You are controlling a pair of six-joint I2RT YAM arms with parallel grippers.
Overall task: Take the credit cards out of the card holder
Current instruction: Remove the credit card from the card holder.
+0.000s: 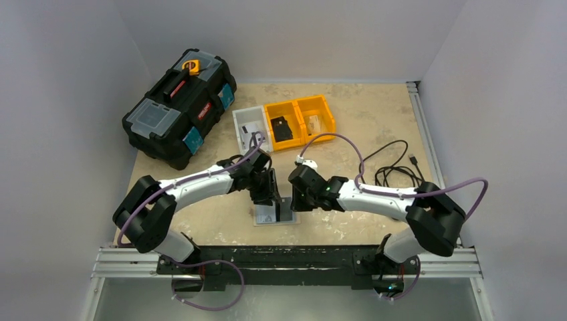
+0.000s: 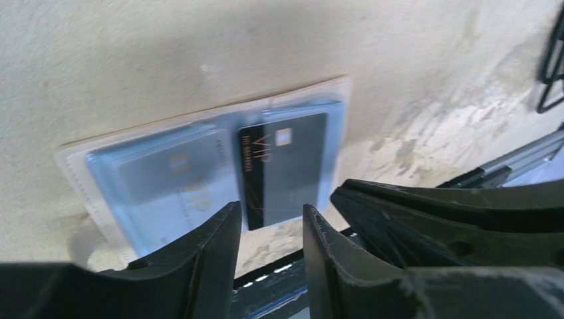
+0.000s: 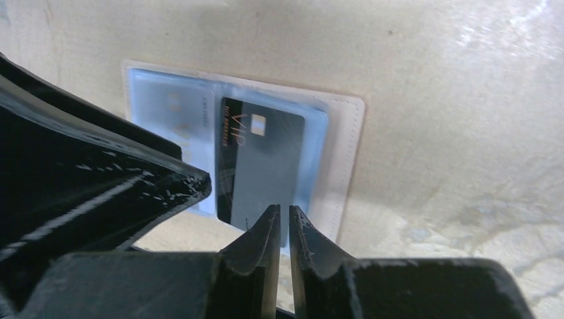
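Note:
The card holder [image 1: 275,215] lies opened flat near the table's front edge, between both grippers. Its clear pockets [image 2: 166,179] hold a pale credit card [image 3: 179,119] on one side. A black credit card [image 2: 282,166] marked VIP sticks partway out of the other pocket toward the holder's middle fold. My left gripper [image 2: 271,211] hovers open by the black card's back left corner, nothing between its fingers. My right gripper [image 3: 280,211] sits by that card's right edge, toward the back, jaws closed to a thin slit with nothing visibly in it.
A black toolbox [image 1: 180,107] stands at the back left. A grey bin [image 1: 249,127] and two yellow bins [image 1: 297,119] sit behind the arms. A black cable [image 1: 394,167] coils at the right. The metal rail [image 1: 287,261] runs right below the holder.

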